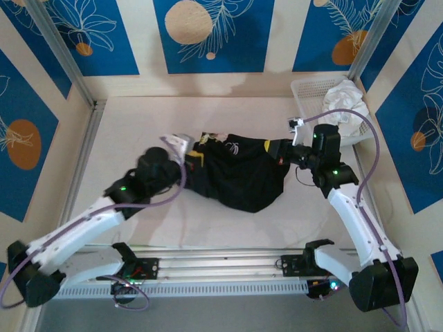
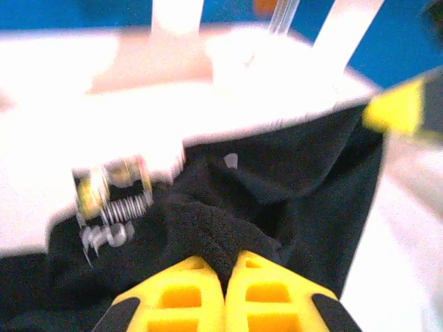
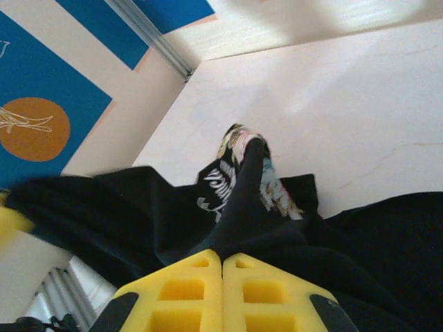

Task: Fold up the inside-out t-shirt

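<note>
Black t-shirt [image 1: 242, 176] bunched above middle of table [image 1: 228, 232], held between arms; left jaws pressed together on fold at its left end; right jaws pinching its right edge; white basket [image 1: 308, 90] far right corner.

The table [image 1: 228, 114] is a pale, smooth surface, off-white with a faint pink cast, and most of it is bare. A black t-shirt [image 1: 242, 173] is held up bunched above the middle of it, stretched from left to right. Its lower edge sags toward the near side in a rounded fold, and a bit of yellow and some light print show at its left end. A white mesh basket [image 1: 308, 90] sits in the far right corner, well apart from the t-shirt. A metal rail [image 1: 221, 266] runs along the near edge.
</note>
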